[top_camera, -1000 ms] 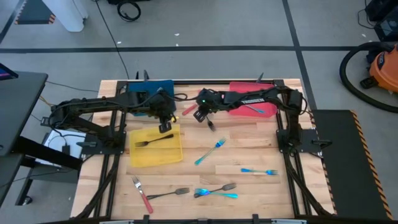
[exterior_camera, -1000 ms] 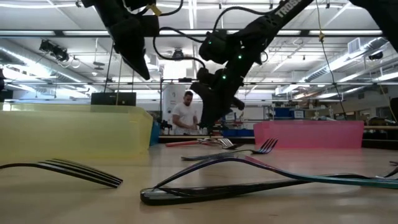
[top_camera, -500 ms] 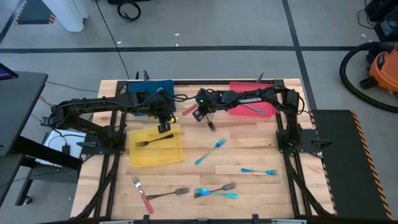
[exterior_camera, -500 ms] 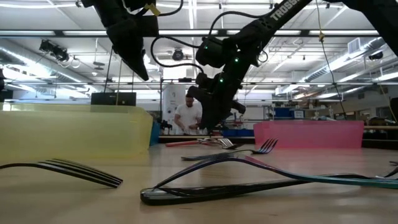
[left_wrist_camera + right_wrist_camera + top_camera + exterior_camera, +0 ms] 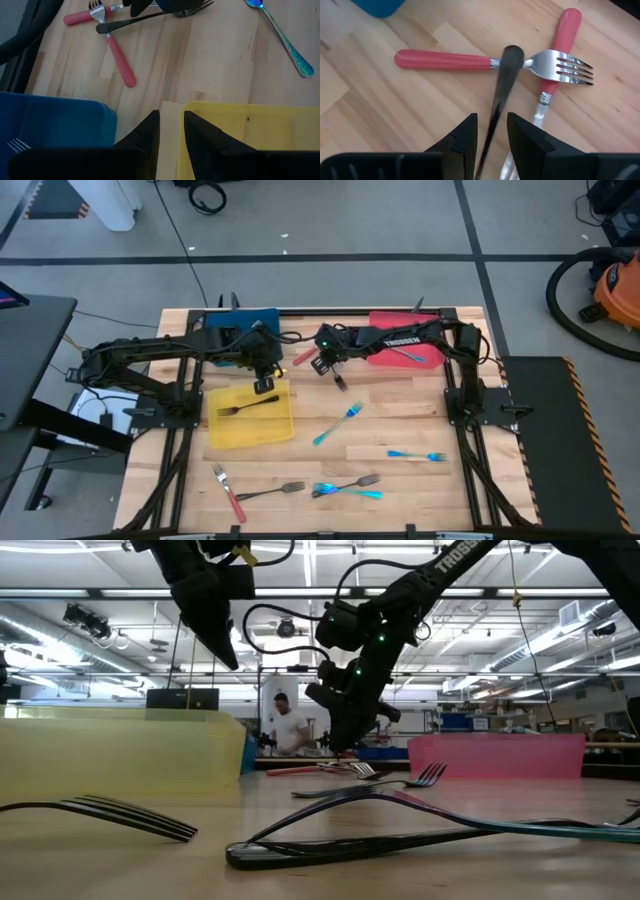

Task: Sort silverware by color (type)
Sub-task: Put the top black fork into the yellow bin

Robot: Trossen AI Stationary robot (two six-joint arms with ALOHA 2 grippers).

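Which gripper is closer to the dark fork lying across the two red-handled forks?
Right. The right gripper hangs directly over the dark fork, fingers either side of its handle. The left gripper is off to the side, at the yellow tray's edge.

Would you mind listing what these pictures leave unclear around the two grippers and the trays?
- Right wrist view: the dark fork runs down between the right gripper fingers; whether they pinch it is unclear, its lower end cut off by the picture's edge.
- Left wrist view: only tine tips show in the blue tray; the left gripper hides the rest.
- Low view: the yellow tray wall hides its contents.
- High view: the red tray is partly covered by the right arm.
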